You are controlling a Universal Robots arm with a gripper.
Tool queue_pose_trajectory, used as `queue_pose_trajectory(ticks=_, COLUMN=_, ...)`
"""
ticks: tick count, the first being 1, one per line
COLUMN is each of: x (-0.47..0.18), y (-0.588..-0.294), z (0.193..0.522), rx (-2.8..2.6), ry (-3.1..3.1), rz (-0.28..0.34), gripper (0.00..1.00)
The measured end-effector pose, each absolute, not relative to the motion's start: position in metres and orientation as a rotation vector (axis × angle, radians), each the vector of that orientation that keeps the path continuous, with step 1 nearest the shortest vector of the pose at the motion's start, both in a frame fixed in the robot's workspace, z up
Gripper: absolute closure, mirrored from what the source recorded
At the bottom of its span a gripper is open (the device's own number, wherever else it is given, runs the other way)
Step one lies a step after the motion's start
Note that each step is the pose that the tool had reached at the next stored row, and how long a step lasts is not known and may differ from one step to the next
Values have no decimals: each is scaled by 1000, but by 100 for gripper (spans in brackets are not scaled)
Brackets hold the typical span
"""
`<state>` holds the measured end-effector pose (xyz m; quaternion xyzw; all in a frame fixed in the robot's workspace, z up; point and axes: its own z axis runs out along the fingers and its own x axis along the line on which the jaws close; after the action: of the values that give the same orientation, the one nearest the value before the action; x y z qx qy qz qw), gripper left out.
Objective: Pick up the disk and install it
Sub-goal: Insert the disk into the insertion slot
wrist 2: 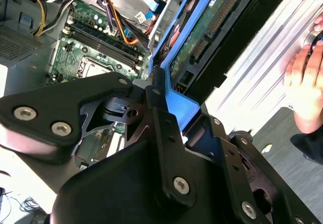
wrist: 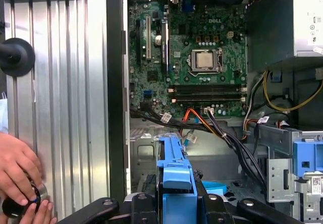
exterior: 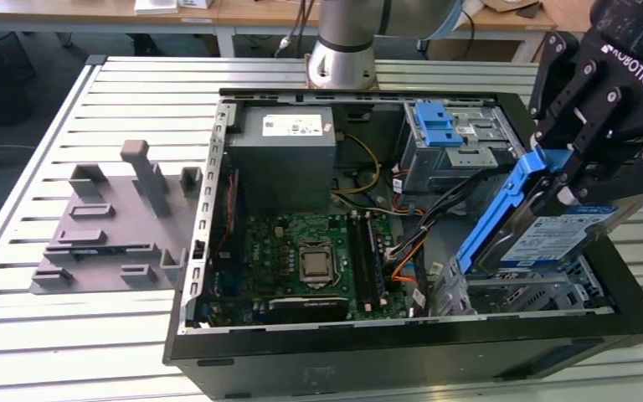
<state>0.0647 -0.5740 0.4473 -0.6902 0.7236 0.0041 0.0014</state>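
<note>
Hand (exterior: pixel 573 180) clamps the disk (exterior: pixel 556 239), tilted over the bay (exterior: pixel 522 293); cables (exterior: pixel 444 205) just beside.

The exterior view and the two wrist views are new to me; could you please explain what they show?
The exterior view looks from off the arm: the robot's gripper is shut on the disk, a silver drive in blue rails, held tilted over an open computer case on a slatted metal table. A grey fixture block lies beside the case. Both wrist views are taken from the arm, looking past the gripper into the case; a person's hand is near the table.
</note>
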Motion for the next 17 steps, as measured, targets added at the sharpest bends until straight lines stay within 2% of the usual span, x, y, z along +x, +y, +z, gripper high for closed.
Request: queue_pose_trajectory(ticks=17, x=70, y=-572, z=441, rx=-2164, ry=2274, rz=13, gripper=63)
